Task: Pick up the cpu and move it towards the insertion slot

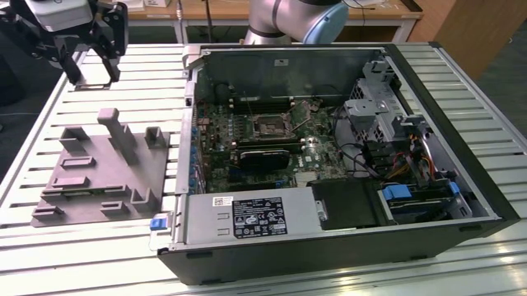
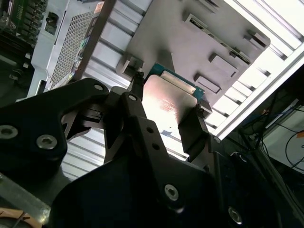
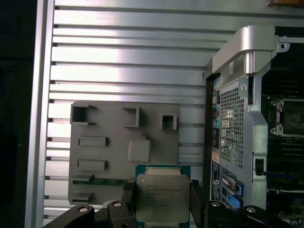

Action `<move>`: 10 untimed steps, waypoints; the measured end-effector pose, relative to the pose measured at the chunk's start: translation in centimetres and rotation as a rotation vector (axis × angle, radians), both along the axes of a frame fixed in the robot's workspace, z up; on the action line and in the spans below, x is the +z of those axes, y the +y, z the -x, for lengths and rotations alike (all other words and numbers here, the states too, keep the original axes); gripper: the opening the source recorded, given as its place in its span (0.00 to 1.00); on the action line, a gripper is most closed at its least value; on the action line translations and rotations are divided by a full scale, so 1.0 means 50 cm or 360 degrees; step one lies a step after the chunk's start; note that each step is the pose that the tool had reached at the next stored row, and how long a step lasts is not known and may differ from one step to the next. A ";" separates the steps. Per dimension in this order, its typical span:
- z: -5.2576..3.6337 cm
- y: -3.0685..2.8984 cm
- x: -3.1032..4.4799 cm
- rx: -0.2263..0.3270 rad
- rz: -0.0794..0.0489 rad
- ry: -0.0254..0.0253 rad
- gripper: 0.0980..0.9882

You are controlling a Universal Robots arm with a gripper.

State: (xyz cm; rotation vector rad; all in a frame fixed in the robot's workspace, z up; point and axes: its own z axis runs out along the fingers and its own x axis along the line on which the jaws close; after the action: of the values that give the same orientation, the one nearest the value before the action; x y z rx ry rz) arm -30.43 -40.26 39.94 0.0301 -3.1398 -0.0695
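My gripper (image 1: 92,79) hangs above the slatted table at the exterior view's far left, beyond the grey fixture plate (image 1: 99,179). In both wrist views it is shut on the cpu (image 3: 161,197), a flat square chip with a shiny silver top and a green rim. The black fingers (image 3: 129,194) press on two opposite edges of the cpu (image 2: 166,102), which is lifted off the plate. The insertion slot (image 1: 268,125), a dark square socket in a silver frame, sits on the green board inside the open computer case. The gripper is well to the exterior view's left of it.
The open computer case (image 1: 329,154) fills the middle and right of the table, its metal wall (image 3: 237,95) standing between gripper and board. Upright grey blocks (image 1: 123,132) rise from the fixture plate. Cables and drive bays crowd the case's right side.
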 end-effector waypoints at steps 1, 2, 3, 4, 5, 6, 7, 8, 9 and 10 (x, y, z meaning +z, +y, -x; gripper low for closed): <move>-0.003 0.000 0.000 0.0000 0.0000 0.00000 0.50; -0.007 0.000 0.000 0.0000 0.0000 -0.00001 0.50; -0.013 0.000 0.000 0.0000 0.0000 0.00001 0.50; -0.017 0.000 0.000 0.0000 0.0000 0.00001 0.50; -0.023 0.000 0.000 0.0000 0.0000 0.00000 0.50; -0.028 0.000 0.000 0.0000 0.0000 -0.00001 0.50; -0.034 0.000 0.000 0.0000 0.0000 0.00001 0.50; -0.040 0.001 0.000 0.0000 0.0000 0.00001 0.50; -0.046 0.001 0.000 0.0000 0.0000 0.00001 0.50; -0.052 0.001 0.000 0.0000 0.0000 0.00000 0.50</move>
State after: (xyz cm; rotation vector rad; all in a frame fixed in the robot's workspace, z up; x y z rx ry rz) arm -27.81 -40.22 39.94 0.0300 -3.1397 -0.0695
